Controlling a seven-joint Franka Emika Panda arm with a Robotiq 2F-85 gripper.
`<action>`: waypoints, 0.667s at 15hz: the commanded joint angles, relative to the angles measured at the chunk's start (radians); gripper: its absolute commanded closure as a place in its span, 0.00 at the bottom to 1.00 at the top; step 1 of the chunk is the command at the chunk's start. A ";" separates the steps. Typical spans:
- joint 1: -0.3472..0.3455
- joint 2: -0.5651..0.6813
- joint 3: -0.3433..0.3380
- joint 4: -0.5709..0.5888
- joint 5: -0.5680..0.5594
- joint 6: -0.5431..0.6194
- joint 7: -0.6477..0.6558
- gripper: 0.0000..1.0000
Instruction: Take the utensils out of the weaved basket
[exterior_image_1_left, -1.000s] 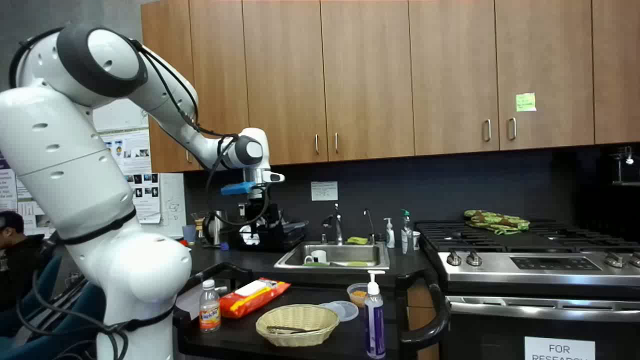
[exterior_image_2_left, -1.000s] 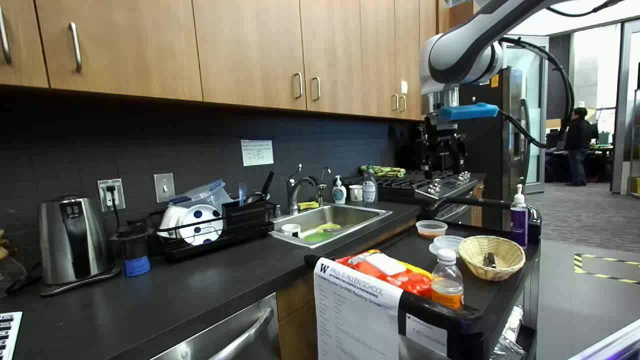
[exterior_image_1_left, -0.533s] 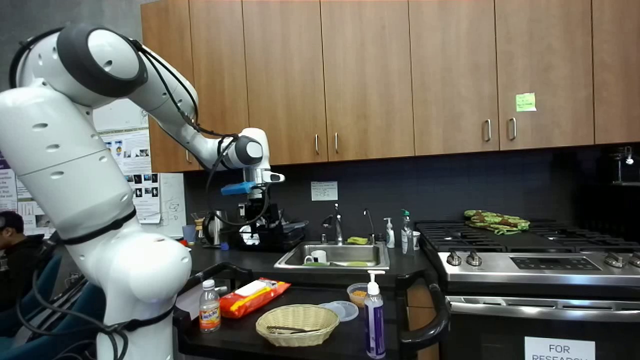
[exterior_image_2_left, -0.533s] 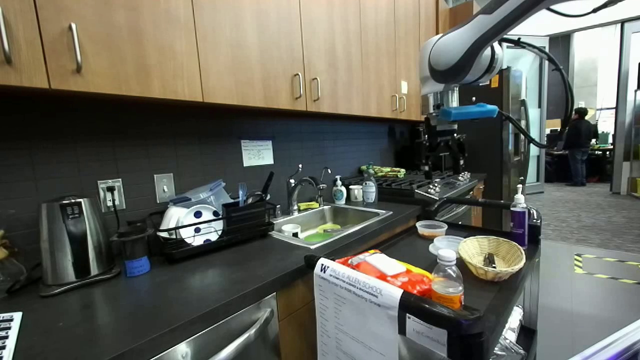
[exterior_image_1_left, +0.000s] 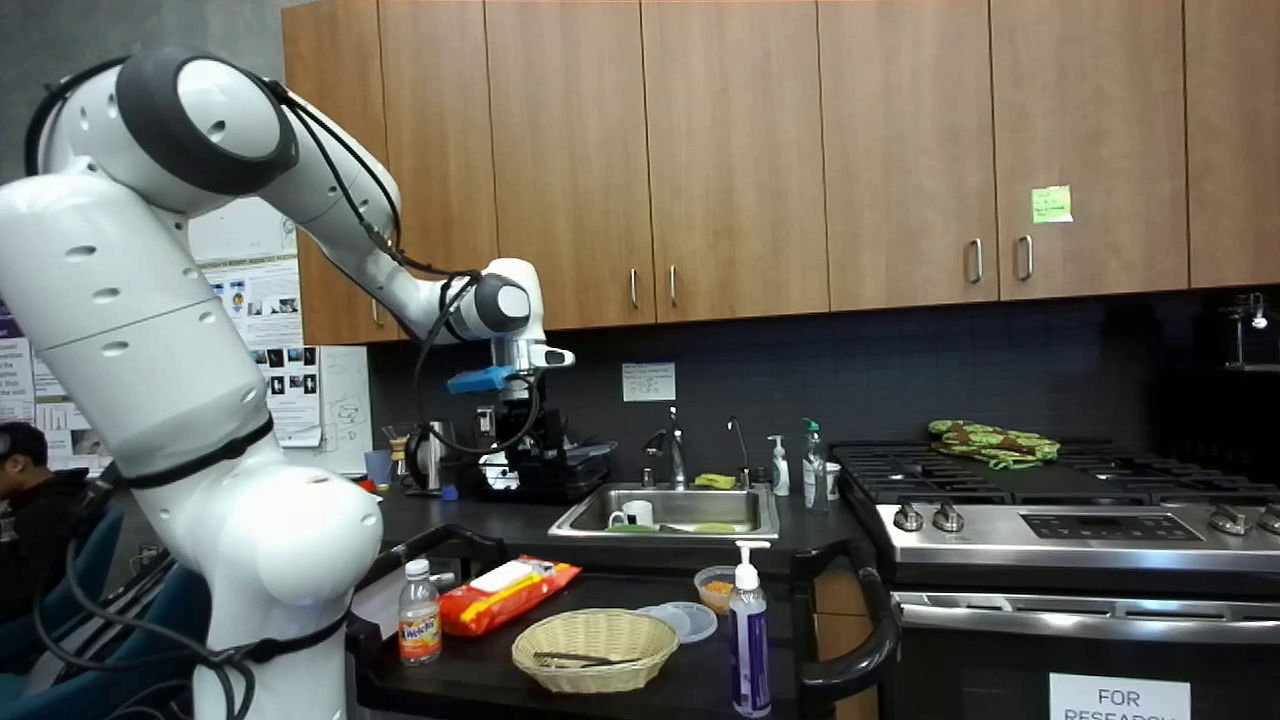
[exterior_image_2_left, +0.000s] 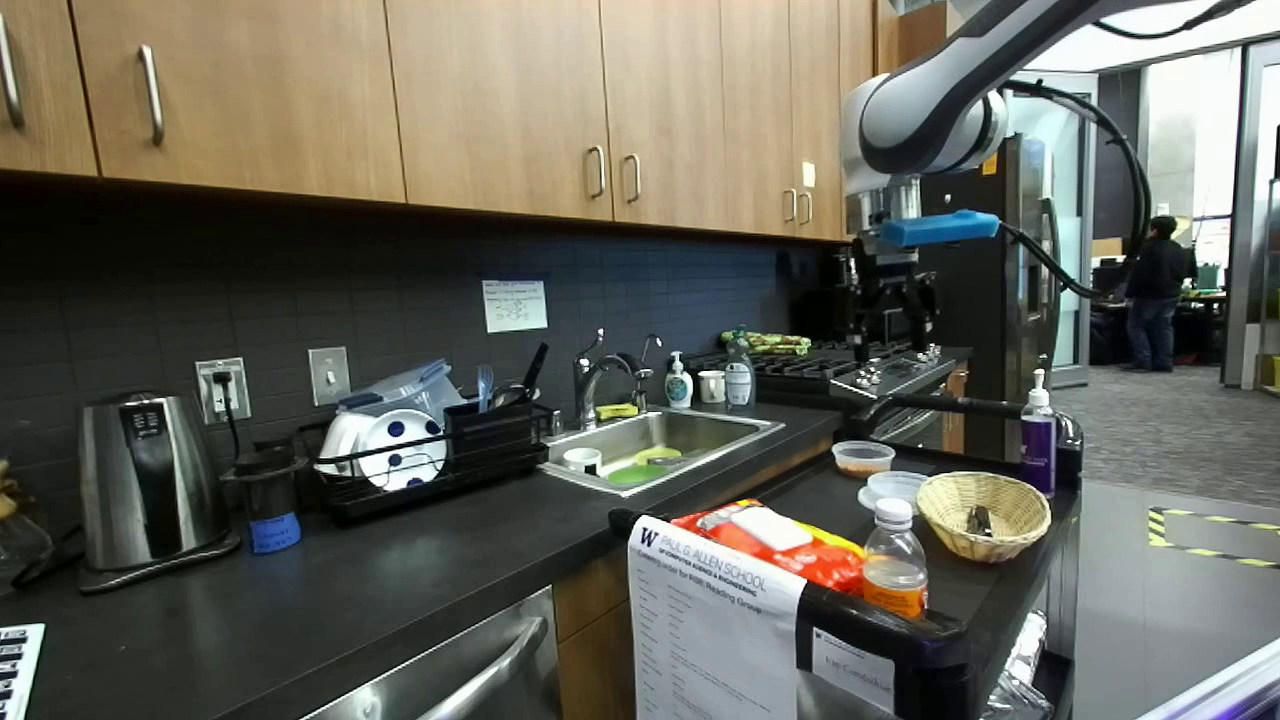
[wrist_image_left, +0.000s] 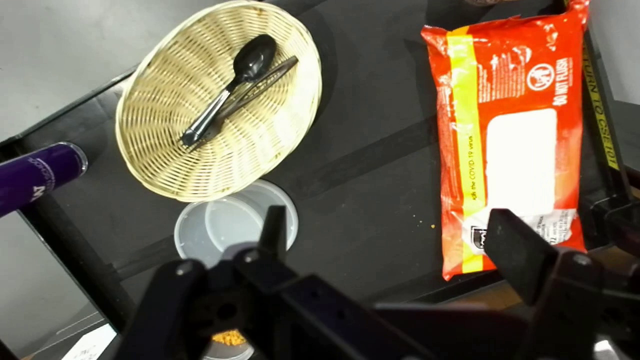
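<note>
The weaved basket (exterior_image_1_left: 600, 682) is a shallow round bowl of pale tan straw on the black cart. It also shows in an exterior view (exterior_image_2_left: 940, 505) and in the wrist view (wrist_image_left: 160, 105). A black spoon (wrist_image_left: 255, 57) and a dark fork (wrist_image_left: 250, 95) lie side by side inside it, partly overlapping. In both exterior views they are a small dark shape in the basket. My gripper (wrist_image_left: 387, 225) is open and empty, fingers wide apart. It hangs high above the cart (exterior_image_2_left: 890, 335), away from the basket, which lies at upper left in the wrist view.
A red wipes packet (wrist_image_left: 515, 150), a juice bottle (exterior_image_1_left: 419, 615), a purple pump bottle (exterior_image_1_left: 749, 640), clear plastic lids (wrist_image_left: 230, 225) and a cup of orange bits (exterior_image_1_left: 716, 590) stand around the basket. The sink (exterior_image_1_left: 765, 515) and dish rack (exterior_image_2_left: 500, 450) are behind the cart.
The arm and gripper have shifted very slightly to the right and down in both exterior views. The basket and utensils have not moved.
</note>
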 joint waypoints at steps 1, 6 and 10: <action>-0.026 0.005 -0.020 -0.026 -0.037 0.027 0.052 0.00; -0.078 0.007 -0.052 -0.090 -0.060 0.081 0.109 0.00; -0.130 0.012 -0.077 -0.178 -0.077 0.146 0.161 0.00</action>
